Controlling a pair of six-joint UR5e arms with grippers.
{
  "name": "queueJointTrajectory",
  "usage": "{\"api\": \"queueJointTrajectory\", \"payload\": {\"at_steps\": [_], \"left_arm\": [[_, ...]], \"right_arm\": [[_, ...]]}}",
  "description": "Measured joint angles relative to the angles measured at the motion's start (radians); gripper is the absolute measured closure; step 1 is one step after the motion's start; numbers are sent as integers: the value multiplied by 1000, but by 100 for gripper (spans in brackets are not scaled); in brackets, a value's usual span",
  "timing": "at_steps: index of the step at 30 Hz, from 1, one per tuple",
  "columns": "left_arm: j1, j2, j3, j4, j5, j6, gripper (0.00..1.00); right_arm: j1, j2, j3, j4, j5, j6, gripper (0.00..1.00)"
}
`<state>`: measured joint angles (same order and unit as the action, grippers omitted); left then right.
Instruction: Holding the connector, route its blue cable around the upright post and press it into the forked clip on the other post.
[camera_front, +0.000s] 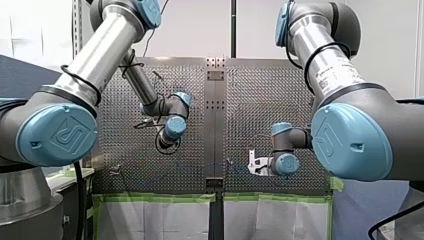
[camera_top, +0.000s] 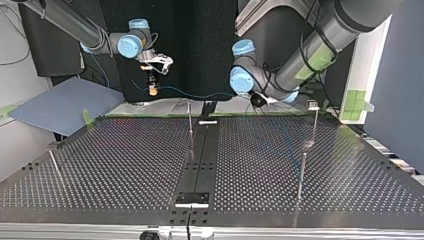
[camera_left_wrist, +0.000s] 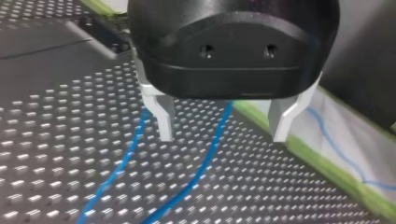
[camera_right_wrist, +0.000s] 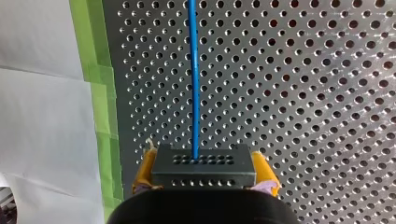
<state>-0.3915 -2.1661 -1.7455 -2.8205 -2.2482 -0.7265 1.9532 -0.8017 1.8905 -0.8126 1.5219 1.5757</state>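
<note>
right gripper (camera_right_wrist: 205, 171) is clamping the connector (camera_right_wrist: 204, 161), blue cable (camera_right_wrist: 193, 79) running ahead; left gripper (camera_left_wrist: 224, 127) is hanging spread wide.

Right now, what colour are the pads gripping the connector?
Yellow pads, best seen in the right wrist view.

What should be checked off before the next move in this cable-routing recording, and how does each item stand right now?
1. Grip: connector clamped in the right gripper jaws, yellow pads on both sides: ok.
2. Exit: blue cable leaves the connector straight, with no kink: ok.
3. Helper: left gripper jaws open, with the cable running under the gap: ok.
4. Routing: cable round the upright post: not ok; in the top view it hangs beyond the post.
5. Seating: cable in the forked clip: cannot tell, too small to read.
</note>
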Motion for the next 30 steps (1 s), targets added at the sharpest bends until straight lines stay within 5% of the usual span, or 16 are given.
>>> {"api": "queueJointTrajectory", "payload": {"at_steps": [10, 20, 30], "left_arm": [[-8, -72, 7, -5, -18, -65, 0], [-26, -119, 27, 41, 21, -147, 0], [-19, -151, 43, 18, 56, -198, 0]], "right_arm": [[2, 0, 0, 0, 0, 0, 100], [3, 0, 0, 4, 0, -3, 100], [3, 0, 0, 0, 0, -2, 100]]}}
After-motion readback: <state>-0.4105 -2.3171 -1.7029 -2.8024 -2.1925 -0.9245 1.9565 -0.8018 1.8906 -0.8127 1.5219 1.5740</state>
